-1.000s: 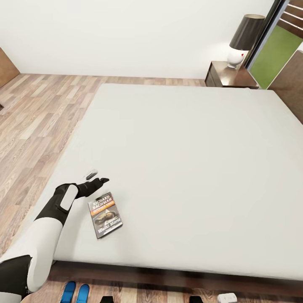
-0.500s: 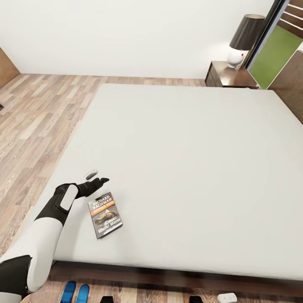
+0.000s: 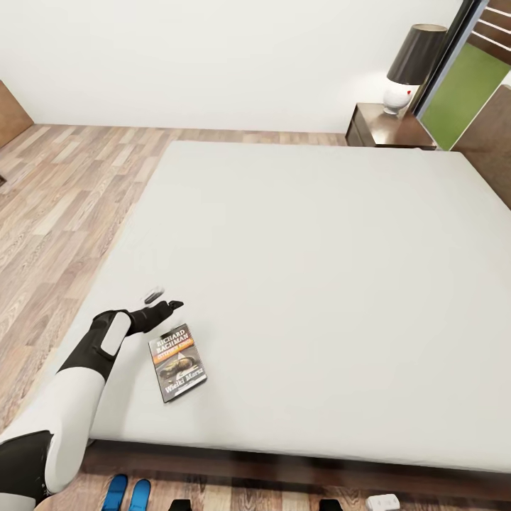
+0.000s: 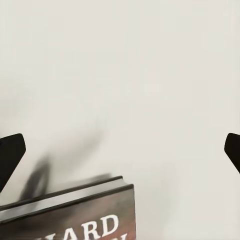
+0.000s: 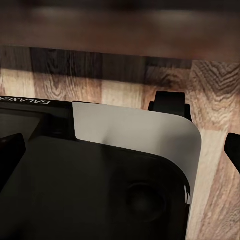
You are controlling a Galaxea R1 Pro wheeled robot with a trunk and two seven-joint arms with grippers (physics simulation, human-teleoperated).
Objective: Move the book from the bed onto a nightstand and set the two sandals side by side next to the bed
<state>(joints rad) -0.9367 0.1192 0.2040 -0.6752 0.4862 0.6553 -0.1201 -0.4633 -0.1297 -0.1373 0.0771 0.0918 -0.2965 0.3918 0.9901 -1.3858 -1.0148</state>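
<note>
The left gripper (image 3: 162,301) is being held open and empty above the bed (image 3: 298,284), lower left of the head view, just beyond the book (image 3: 177,363). The book is lying flat on the mattress near the lower edge, untouched. The two sandals (image 3: 128,492) are being seen side by side on the floor at bottom left. The nightstand (image 3: 387,128) is standing upper right. The right gripper (image 5: 120,150) is being held open over the robot's base.

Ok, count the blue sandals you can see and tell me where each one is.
2. One sandal and the other sandal lie side by side on the floor below the bed frame's near edge, partly cut off by the picture's bottom edge.
</note>
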